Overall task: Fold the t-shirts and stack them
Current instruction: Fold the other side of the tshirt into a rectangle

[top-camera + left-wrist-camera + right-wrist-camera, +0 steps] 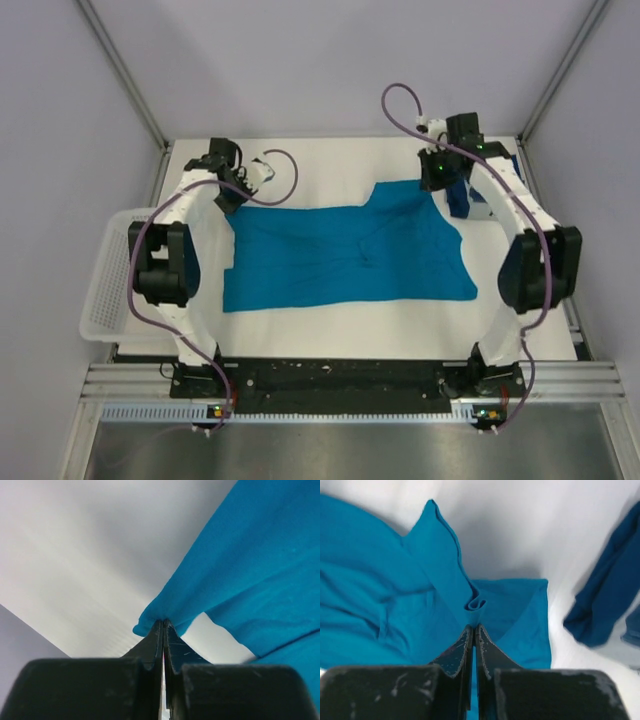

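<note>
The teal-blue t-shirt [345, 255] lies spread across the middle of the white table. My left gripper [232, 197] is shut on its far left corner [150, 620], which is pinched between the jaws and lifted. My right gripper [434, 183] is shut on a fold of the teal shirt [476, 605] at its far right edge. The dark navy t-shirt [468, 197] lies folded at the far right, just beyond my right gripper; it shows at the right of the right wrist view [610, 600].
A white mesh basket [108, 285] hangs off the table's left edge beside the left arm. Grey walls and metal frame posts enclose the table. The arm bases sit on the black rail [340, 380] at the near edge.
</note>
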`<state>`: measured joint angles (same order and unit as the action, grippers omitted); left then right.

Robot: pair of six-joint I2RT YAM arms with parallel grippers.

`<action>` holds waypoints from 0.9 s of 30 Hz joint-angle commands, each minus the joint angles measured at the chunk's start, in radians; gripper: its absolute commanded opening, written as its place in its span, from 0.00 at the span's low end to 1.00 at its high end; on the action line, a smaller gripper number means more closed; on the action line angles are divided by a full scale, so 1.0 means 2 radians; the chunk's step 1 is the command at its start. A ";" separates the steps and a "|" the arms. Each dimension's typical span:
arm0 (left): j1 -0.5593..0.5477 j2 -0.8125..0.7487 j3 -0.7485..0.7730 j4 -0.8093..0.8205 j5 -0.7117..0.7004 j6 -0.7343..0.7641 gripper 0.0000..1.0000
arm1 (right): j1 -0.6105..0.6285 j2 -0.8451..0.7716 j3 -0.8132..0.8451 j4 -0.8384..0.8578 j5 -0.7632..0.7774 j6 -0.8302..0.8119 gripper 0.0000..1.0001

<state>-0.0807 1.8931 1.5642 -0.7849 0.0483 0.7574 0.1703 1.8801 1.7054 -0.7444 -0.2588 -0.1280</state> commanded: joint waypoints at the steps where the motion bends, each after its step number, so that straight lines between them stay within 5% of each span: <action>1: 0.000 -0.051 -0.050 0.007 0.010 0.034 0.00 | 0.006 -0.120 -0.121 0.006 0.023 -0.056 0.00; 10: 0.000 -0.104 -0.138 0.019 0.014 0.092 0.00 | 0.017 -0.267 -0.299 -0.024 0.111 -0.175 0.00; 27: -0.006 -0.117 -0.205 -0.003 0.017 0.147 0.03 | 0.063 -0.193 -0.352 -0.041 0.168 -0.178 0.01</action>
<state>-0.0914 1.7191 1.1923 -0.7593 0.0727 0.9775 0.2657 1.4757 1.0149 -0.8154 0.0502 -0.4721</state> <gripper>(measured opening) 0.007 0.007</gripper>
